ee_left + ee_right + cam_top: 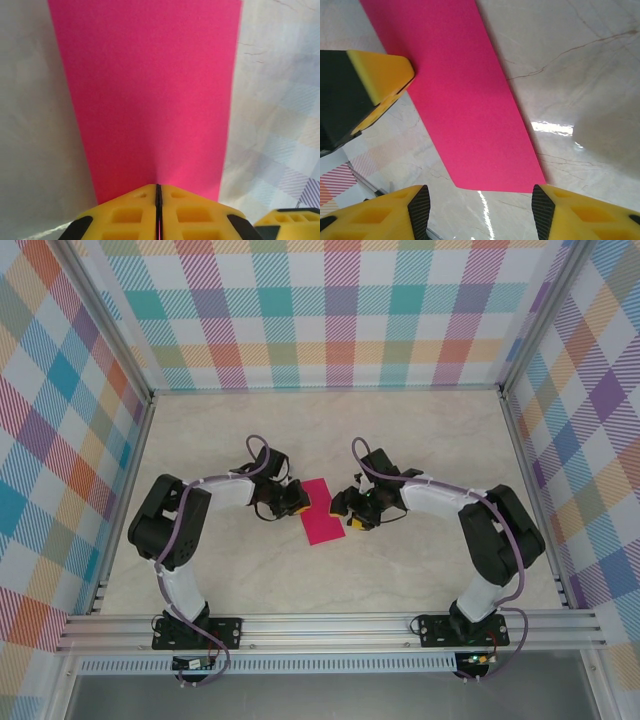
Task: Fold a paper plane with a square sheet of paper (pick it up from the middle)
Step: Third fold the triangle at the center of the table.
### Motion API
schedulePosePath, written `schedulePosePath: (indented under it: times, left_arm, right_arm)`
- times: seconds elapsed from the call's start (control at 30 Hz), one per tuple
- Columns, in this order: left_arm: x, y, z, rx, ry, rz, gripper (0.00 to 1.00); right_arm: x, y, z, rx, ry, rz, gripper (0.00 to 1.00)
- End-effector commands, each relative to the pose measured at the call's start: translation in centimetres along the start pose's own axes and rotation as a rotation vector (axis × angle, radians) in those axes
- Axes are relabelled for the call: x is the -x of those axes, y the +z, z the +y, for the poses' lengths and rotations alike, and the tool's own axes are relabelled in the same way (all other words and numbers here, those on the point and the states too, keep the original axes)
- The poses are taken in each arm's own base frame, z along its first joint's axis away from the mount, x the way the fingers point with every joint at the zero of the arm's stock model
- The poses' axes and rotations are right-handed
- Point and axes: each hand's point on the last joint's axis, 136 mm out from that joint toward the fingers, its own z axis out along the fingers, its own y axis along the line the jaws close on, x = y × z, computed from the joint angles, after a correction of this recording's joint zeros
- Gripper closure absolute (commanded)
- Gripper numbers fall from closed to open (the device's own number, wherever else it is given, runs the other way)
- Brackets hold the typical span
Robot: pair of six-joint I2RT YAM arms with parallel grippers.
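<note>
Checked walls (340, 320) enclose a pale marbled table (420, 440), with an aluminium rail (330, 625) across the lower frame. Left of centre, the left gripper (288, 502) has its jaws pressed together, clamped on one edge of the pink sheet of paper (320, 512). The sheet lies flat at the centre as a narrow rectangle. Right of it, the right gripper (350, 512) has its fingers (555, 215) apart at the sheet's corner. In the left wrist view the pinched edge is hidden and the far end is cut off at the top.
</note>
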Motion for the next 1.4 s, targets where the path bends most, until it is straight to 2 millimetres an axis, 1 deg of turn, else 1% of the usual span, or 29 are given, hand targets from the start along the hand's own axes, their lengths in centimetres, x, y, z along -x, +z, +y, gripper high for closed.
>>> schedulePosePath:
  times: [0.0,0.17,0.43,0.57,0.9,1.1,1.37]
  left_arm:
    - [-0.6,0.6,1.8,0.066,0.0,0.024,0.9]
    - [-1.2,0.9,3.5,0.122,0.003,0.042,0.9]
    - [-1.7,1.3,4.9,0.157,-0.01,0.049,0.9]
    - [-1.8,1.3,5.1,0.163,-0.01,0.049,0.9]
    - [-1.8,1.4,5.3,0.171,-0.014,0.048,0.91]
    - [-1.8,1.4,5.5,0.175,-0.017,0.048,0.91]
    - [-1.9,1.4,5.6,0.179,-0.017,0.048,0.91]
  right_arm:
    - [-0.1,0.6,-0.2,0.007,0.029,0.03,0.41]
    - [-0.4,1.1,-0.8,-0.02,0.041,0.061,0.42]
    - [-0.7,1.4,-0.9,-0.021,0.039,0.092,0.44]
    - [-1.0,1.7,-1.3,-0.032,0.041,0.105,0.45]
    - [-1.2,2.5,-1.2,-0.025,0.029,0.136,0.47]
    - [-1.4,2.8,0.1,0.045,0.013,0.141,0.52]
    - [-1.2,2.3,0.5,0.072,0.042,0.11,0.59]
